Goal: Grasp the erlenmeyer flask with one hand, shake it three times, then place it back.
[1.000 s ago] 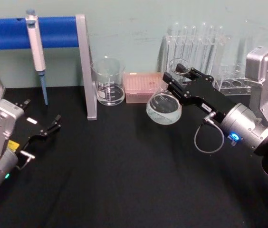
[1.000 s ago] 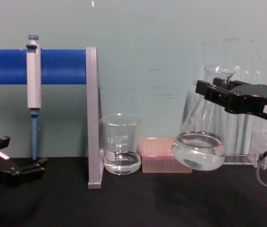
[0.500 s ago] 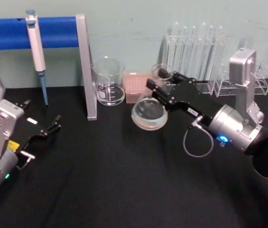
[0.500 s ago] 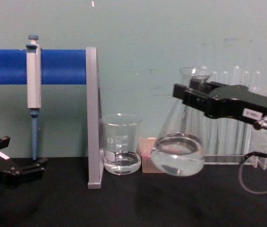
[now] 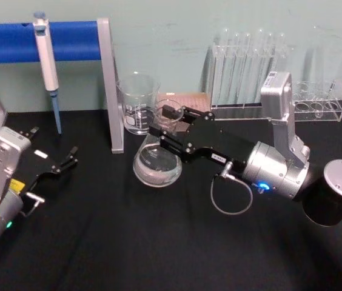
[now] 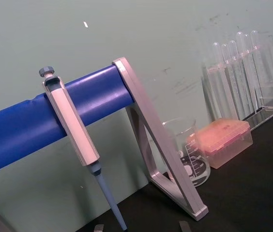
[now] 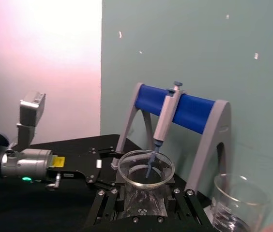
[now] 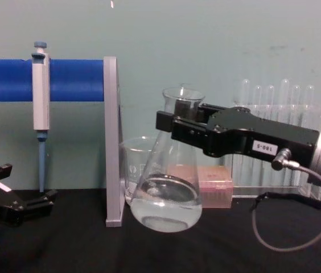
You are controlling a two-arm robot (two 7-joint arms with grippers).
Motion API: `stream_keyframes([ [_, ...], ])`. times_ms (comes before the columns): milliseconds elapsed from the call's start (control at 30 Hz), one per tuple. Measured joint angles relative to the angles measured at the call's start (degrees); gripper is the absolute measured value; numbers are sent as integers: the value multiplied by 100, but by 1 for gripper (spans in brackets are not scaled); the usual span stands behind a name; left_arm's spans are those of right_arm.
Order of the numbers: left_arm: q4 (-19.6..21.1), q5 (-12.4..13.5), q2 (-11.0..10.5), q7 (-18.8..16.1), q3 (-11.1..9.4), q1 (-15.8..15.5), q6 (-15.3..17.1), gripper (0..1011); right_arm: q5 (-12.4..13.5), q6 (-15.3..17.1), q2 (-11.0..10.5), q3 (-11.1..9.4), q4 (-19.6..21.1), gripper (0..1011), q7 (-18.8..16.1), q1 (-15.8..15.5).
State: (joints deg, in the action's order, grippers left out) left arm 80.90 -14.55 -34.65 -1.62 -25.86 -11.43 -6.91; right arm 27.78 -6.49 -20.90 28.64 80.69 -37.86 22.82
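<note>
The erlenmeyer flask (image 5: pixel 157 165), clear glass with some clear liquid in its wide base, hangs tilted just above the black table in front of the beaker. My right gripper (image 5: pixel 166 123), the black hand with a white label and silver plug, is shut on its neck. In the chest view the flask (image 8: pixel 164 202) leans beside the grey stand post, gripped by the right gripper (image 8: pixel 168 122) just under the rim. The right wrist view looks down on the flask's rim (image 7: pixel 145 168). My left gripper (image 5: pixel 54 157) rests open at the table's left, holding nothing.
A glass beaker (image 5: pixel 138 104) and a pink tip box (image 8: pixel 214 187) stand behind the flask. Test tubes in a clear rack (image 5: pixel 248 57) line the back right. A blue-barred grey stand (image 5: pixel 110 85) holds a pipette (image 5: pixel 46 60) at the back left. Black table (image 5: pixel 134 242) stretches in front.
My right gripper has carried the flask leftward and lower, from in front of the test tubes to in front of the beaker. The left arm has stayed still.
</note>
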Motion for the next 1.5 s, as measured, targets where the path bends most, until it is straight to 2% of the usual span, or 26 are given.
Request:
stream_keyframes([
  [300,0,0,0,1,0,0,0,1001,46,-88,-50,98,-14,457,17,34],
  [533,0,0,0,0,0,0,0,1001,8,-142,-112,-52,50,457,345,-72],
  [767,0,0,0,0,0,0,0,1001,-59,-154,-250,-465,184,457,860,-303],
  [900,0,0,0,0,0,0,0,1001,-119,-145,-357,-814,312,457,1231,-512],
  [1167,0,0,0,0,0,0,0,1001,-230,-64,-477,-1329,556,457,1743,-896],
  [1333,0,0,0,0,0,0,0,1001,-287,-18,-481,-1492,646,457,1857,-1031],
  [1500,0,0,0,0,0,0,0,1001,-331,16,-458,-1560,694,457,1847,-1086],
])
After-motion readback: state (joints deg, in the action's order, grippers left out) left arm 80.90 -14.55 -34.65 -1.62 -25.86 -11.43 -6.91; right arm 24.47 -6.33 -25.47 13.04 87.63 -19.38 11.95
